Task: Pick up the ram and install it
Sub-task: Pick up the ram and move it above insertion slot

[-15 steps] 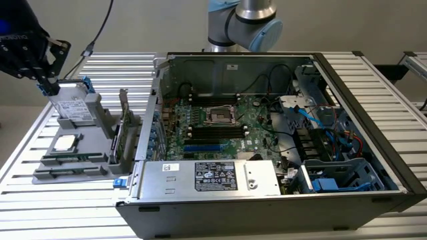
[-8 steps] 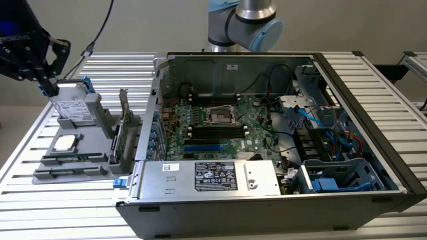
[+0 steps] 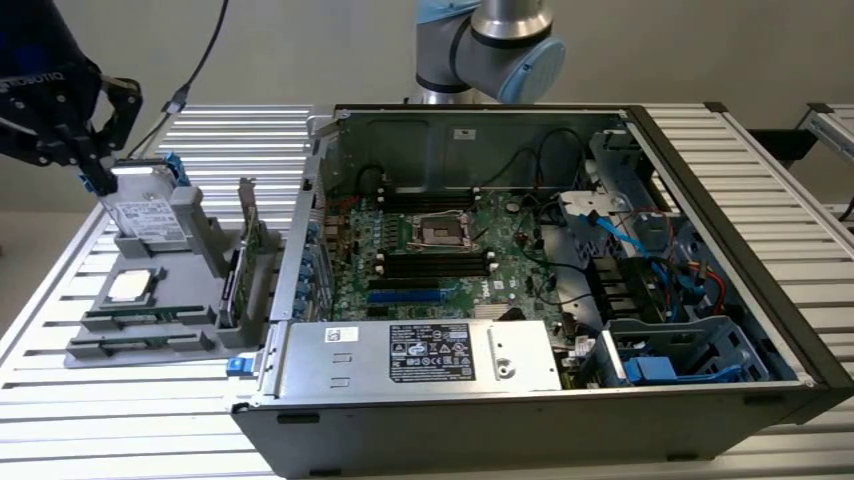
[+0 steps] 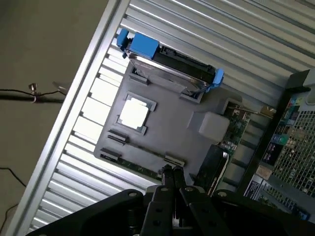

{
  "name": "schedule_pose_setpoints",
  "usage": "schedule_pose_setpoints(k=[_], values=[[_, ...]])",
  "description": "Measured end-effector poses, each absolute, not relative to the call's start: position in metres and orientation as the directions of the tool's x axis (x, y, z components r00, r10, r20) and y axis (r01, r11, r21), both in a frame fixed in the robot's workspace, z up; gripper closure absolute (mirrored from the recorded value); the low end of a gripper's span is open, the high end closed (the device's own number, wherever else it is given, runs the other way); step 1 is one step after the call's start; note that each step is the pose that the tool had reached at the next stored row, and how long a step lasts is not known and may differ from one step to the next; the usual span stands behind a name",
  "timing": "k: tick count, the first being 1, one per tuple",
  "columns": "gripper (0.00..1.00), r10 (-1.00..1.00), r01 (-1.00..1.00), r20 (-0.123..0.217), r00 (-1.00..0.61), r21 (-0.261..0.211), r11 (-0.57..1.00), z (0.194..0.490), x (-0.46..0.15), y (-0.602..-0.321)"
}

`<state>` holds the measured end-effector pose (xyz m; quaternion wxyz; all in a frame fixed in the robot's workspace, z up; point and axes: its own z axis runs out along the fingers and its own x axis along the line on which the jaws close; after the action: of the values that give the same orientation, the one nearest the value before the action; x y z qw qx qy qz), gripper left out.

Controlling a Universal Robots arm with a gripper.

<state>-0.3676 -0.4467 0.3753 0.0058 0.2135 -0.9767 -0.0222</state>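
In the exterior view the gripper (image 3: 96, 178) hangs high over the far corner of the ribbed aluminium worktop (image 3: 134, 420), at the exterior view's left. Its fingers are pressed together on nothing. Below it sits a grey moulded tray (image 3: 176, 288), beside the open steel case (image 3: 534, 430). The ram (image 3: 144, 317), a thin green board, stands on edge in a groove towards the tray's near edge, well apart from the gripper. Long black slots (image 3: 434, 262) run across the motherboard inside the case (whether any is filled I cannot tell). In the wrist view the closed gripper (image 4: 172, 173) looks down on the matte tray (image 4: 172, 125), where the ram (image 4: 140, 168) shows as a narrow strip along one edge. I judge the pickup step in hand but not begun: a grasp calls for parted fingers set squarely across the stick's thin, rigid edges.
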Motion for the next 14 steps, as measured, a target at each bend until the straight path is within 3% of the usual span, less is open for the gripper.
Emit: schedule_pose_setpoints(k=[14], values=[[0.9, -0.634, -0.633, 0.001, -0.774, 0.046, 0.773, 0.3675, -0.3676, -0.4467]])
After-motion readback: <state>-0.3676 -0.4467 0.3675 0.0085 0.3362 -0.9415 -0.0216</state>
